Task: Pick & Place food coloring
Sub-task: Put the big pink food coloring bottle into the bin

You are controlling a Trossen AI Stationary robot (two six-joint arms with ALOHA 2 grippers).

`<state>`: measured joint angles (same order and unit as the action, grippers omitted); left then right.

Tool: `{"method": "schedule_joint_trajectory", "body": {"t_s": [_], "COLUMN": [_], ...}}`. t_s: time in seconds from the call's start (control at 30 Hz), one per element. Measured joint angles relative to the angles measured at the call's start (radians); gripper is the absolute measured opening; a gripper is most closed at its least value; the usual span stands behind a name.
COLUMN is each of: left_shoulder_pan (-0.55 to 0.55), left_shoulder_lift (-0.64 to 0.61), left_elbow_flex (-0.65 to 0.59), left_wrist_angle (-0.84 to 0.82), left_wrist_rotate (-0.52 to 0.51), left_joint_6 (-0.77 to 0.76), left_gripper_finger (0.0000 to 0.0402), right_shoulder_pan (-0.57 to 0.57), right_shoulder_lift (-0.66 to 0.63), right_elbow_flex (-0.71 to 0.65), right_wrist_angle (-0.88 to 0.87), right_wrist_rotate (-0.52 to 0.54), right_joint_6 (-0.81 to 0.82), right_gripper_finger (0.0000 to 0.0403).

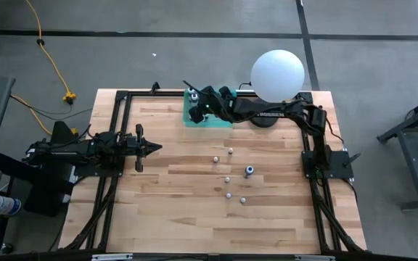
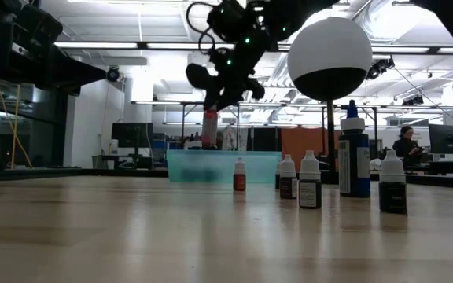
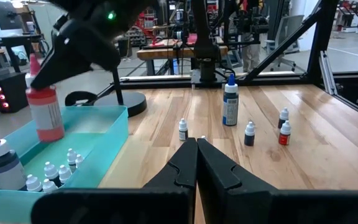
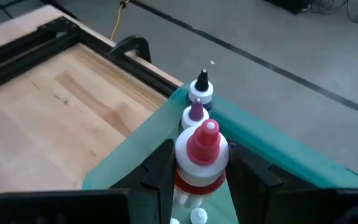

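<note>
**Pink bottle held over the tray, release not yet made**

The wooden table carries everything. At its far edge, directly beneath the right gripper, sits the teal tray, with the white globe lamp just beside the right arm. The right gripper's fingers are partly closed around a pink food-coloring bottle, holding it upright just above the tray's interior. Below and ahead of that gripper, two larger bottles, one purple-capped and one dark-capped, stand in the tray's corner, and several tiny whitish bottles lie lower down on the tray floor. Well away from the gripper, out on the open table, a tall blue bottle and a handful of small bottles wait to be collected. The left gripper rests fully closed and empty near the table's left side.

The risk, as I judge it: letting go from this height could drop the pink bottle onto the bottles below, so it topples or knocks its corner neighbours over. Descending off-line could catch the tray wall and shove the tray.
</note>
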<state>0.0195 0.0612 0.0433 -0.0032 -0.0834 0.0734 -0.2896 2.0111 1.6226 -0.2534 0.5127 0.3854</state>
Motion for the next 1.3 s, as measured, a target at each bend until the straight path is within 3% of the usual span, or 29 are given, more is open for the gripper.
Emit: {"method": "schedule_joint_trajectory", "body": {"t_s": [0.3, 0.97, 1.3], "left_shoulder_pan": [0.000, 0.000, 0.000], "left_shoulder_lift": [0.000, 0.000, 0.000], "left_elbow_flex": [0.000, 0.000, 0.000], "left_wrist_angle": [0.000, 0.000, 0.000], "left_wrist_rotate": [0.000, 0.000, 0.000], "left_joint_6": [0.000, 0.000, 0.000], "left_gripper_finger": [0.0000, 0.0000, 0.0000], "right_shoulder_pan": [-0.044, -0.077, -0.092], "right_shoulder_lift": [0.031, 0.113, 0.134], "right_elbow_flex": [0.000, 0.000, 0.000], "right_wrist_angle": [0.028, 0.060, 0.068], "right_wrist_rotate": [0.024, 0.035, 0.036], "right_joint_6": [0.011, 0.210, 0.172], "right_gripper_finger": [0.0110, 0.0110, 0.0110]}}
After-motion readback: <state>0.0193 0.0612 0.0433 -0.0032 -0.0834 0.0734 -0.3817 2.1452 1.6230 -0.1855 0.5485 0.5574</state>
